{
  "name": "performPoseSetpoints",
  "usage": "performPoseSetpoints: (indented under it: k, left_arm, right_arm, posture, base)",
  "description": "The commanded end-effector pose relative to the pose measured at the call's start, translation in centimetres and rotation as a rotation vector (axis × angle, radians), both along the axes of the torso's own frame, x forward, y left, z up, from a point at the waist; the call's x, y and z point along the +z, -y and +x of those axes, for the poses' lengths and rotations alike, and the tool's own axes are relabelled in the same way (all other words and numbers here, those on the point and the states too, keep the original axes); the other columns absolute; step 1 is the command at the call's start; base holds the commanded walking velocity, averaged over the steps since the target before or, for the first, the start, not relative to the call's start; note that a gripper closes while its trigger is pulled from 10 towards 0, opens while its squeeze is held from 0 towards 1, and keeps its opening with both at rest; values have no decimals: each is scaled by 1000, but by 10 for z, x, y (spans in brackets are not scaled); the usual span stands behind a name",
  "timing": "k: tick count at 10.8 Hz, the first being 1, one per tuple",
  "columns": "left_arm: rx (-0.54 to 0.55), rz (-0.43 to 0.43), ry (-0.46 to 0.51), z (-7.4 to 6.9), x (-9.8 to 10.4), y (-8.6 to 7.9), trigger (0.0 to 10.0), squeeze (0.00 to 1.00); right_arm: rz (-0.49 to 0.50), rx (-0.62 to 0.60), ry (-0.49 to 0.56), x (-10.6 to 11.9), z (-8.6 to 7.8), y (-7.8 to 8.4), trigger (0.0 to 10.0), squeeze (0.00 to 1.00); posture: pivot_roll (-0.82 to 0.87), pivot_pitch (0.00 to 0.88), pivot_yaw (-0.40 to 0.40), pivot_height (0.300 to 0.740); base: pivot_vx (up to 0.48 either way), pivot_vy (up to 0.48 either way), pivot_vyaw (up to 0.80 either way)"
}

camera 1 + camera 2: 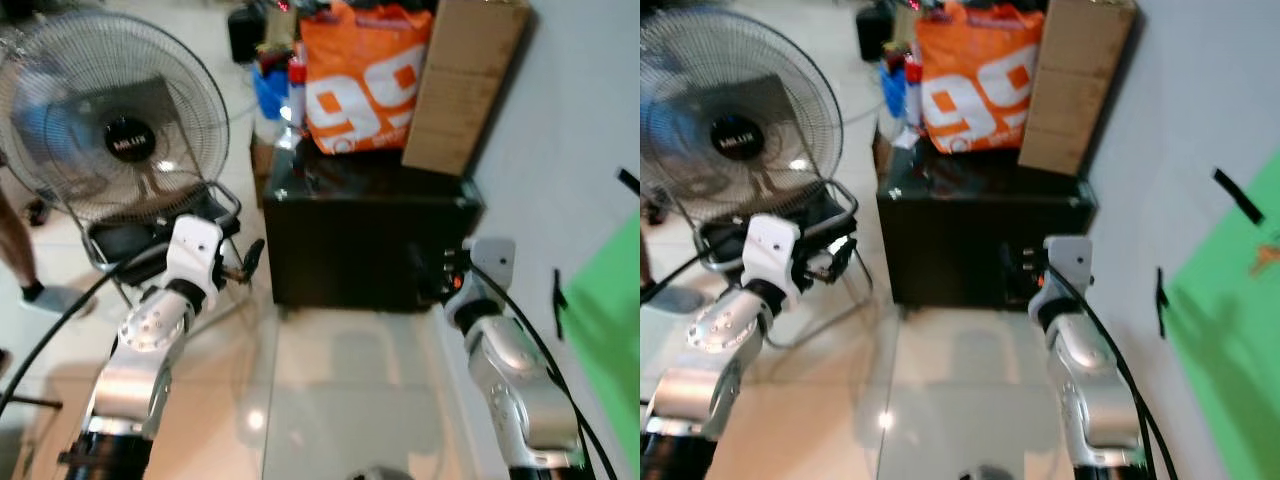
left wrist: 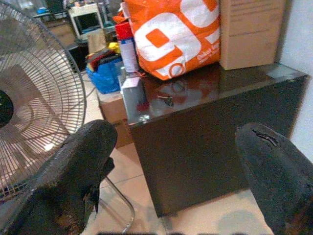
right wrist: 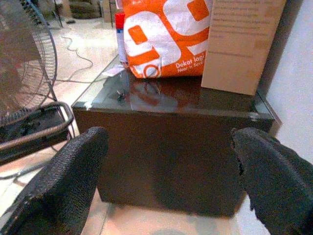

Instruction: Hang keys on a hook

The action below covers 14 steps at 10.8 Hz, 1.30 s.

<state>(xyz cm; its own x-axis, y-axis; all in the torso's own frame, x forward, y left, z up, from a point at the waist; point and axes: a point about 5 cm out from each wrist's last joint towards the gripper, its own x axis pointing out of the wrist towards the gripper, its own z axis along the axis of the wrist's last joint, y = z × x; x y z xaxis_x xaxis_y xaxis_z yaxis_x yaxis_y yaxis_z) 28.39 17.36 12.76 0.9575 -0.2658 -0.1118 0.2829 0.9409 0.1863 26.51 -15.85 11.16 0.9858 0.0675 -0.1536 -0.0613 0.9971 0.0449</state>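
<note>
Left wrist view gives us the best look at the target: a small dark bunch of keys lying flat on the glossy top of the dark cabinet, just in front of the orange bag and near the cabinet's front-left corner. In the right wrist view the same keys show as a tiny dark cluster on the reflective glass.

Both arms are up and pointed at the cabinet. The left gripper has its two black fingers spread wide with nothing between them, and the right gripper is likewise parted and empty. Neither is anywhere near touching the keys yet.

Handling, as I read it: the keys should be light, hard metal, loose and jangly, and lying low on a slick surface, so they are likely to skate away if nudged. The best bet looks like pinching the ring or the thickest part of the bunch from above, though the ring itself is too small to make out.

Writing now. The orange bag carries big white digits, seemingly "99", with smaller white lettering below that starts "Dekat". The standing fan has a hub badge, too blurred to read. A cardboard box leans behind with faint, unreadable print. No hook can be picked out with confidence.
</note>
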Motion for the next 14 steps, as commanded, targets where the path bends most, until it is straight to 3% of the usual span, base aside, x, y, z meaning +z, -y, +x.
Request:
performPoseSetpoints:
  k: [1,14]
  left_arm:
    - [1,3,16,-1,3,1,10000,0]
    - [-25,7,10,-3,0,6,10000,0]
  right_arm:
    - [-11,-18,17,4,1,3,10000,1000]
    - [-36,-92,17,1,-5,8,10000,1000]
  posture:
    - [-64,0,-19,740]
    - [-68,0,-16,740]
  base:
    - [330,0,0]
    - [339,0,0]
